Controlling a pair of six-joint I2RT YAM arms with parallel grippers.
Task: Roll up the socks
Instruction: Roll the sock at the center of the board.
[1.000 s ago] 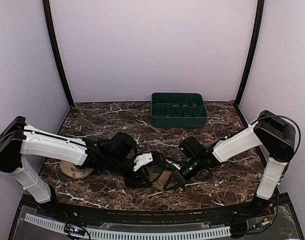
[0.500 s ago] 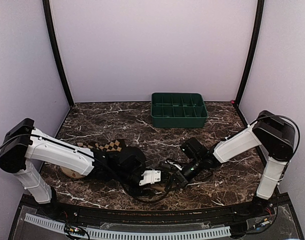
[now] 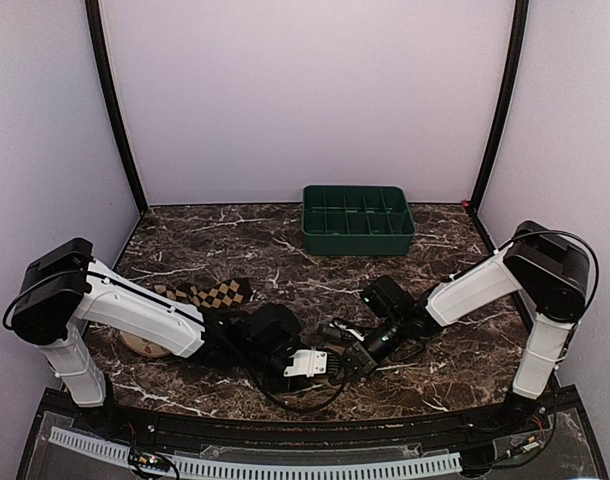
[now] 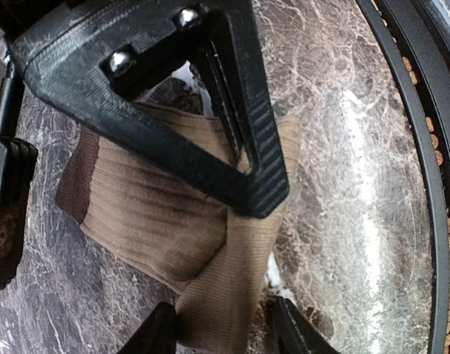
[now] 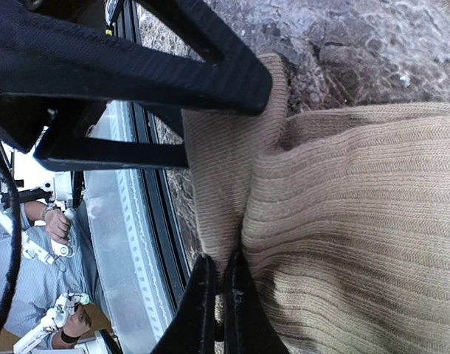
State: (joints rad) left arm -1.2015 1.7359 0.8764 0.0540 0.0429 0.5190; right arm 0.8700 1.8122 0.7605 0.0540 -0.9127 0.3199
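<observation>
Right pincer (image 5: 221, 259) nips tan sock (image 5: 358, 221), hidden overhead.

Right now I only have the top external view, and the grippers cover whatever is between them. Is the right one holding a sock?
Observer: Yes. The right wrist view shows the right gripper shut on a fold of the tan sock.
Operator: Left gripper?
Observer: In the left wrist view, the left gripper has its jaws apart, straddling the sock's narrow end. I can't tell whether they touch it.
Operator: Sock rolled?
Observer: No. It lies on the marble table with one part folded over, not rolled.
</observation>
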